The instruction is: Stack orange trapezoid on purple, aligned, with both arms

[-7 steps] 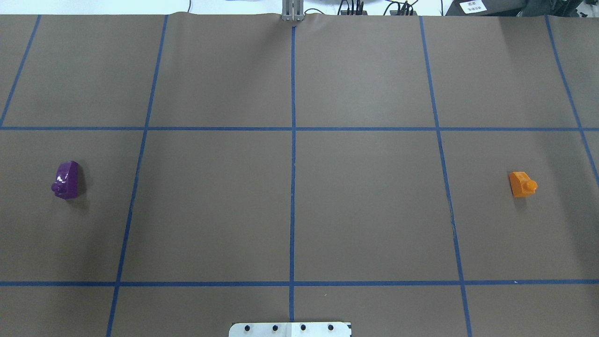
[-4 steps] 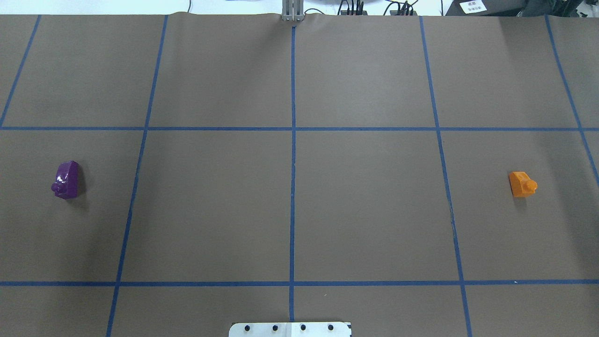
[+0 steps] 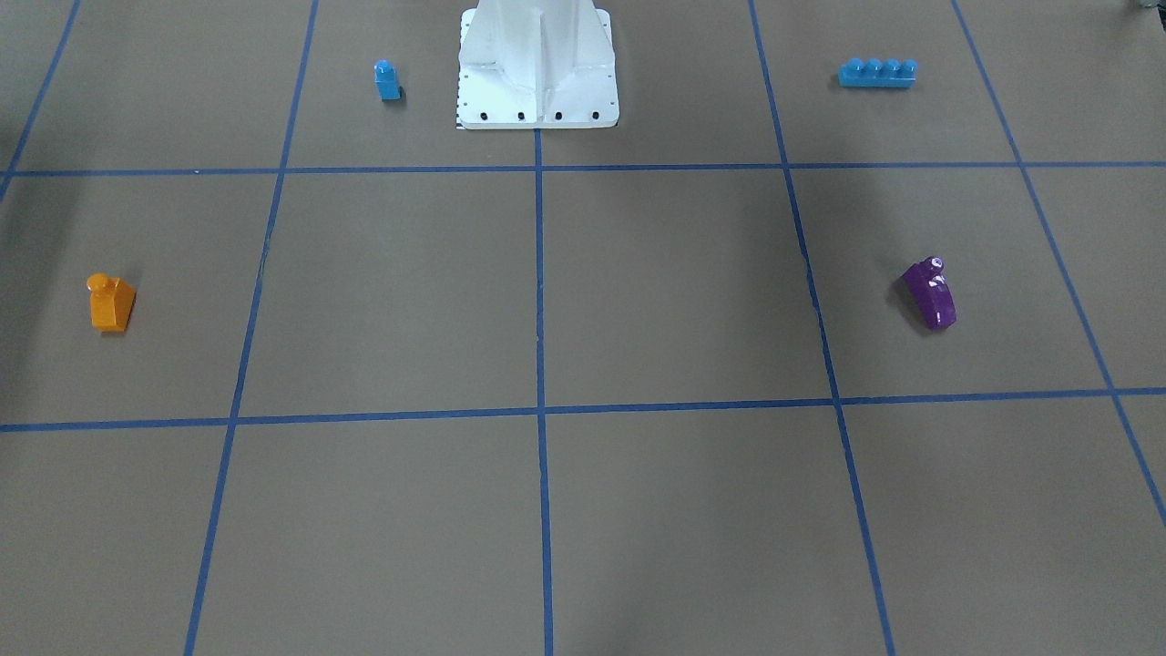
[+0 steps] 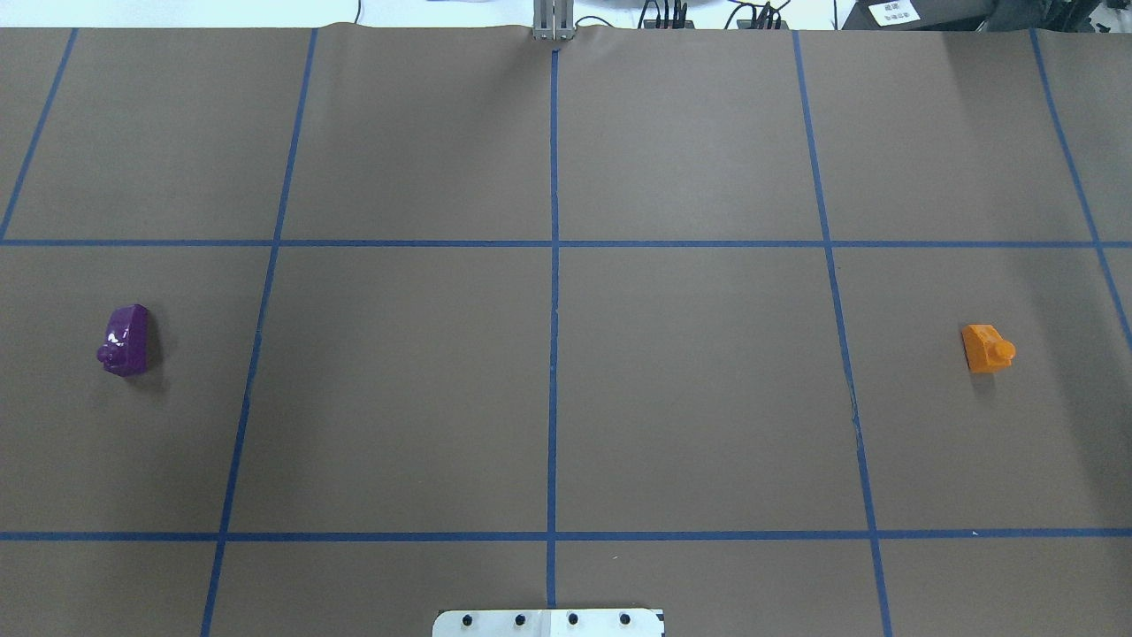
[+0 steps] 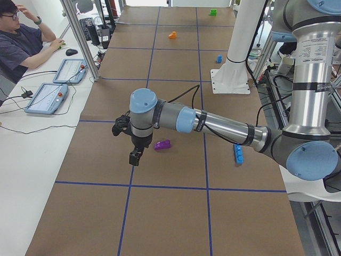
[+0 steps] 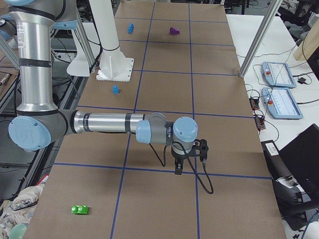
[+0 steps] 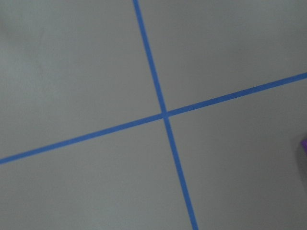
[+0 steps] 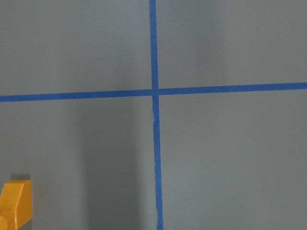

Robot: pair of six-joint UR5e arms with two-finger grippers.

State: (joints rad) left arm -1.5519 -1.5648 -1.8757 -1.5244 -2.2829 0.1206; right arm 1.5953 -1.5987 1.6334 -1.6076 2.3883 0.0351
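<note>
The orange trapezoid lies alone on the brown table at the right, and also shows in the front view and at the right wrist view's lower left edge. The purple brick lies at the left. Both arms show only in the side views. My left gripper hangs above the table beside the purple brick. My right gripper hangs well above the table's near end. I cannot tell whether either gripper is open or shut.
A small blue one-stud brick and a long blue four-stud brick lie either side of the white pedestal. A green brick lies near the table's right end. Blue tape lines grid the table. An operator sits beside the table.
</note>
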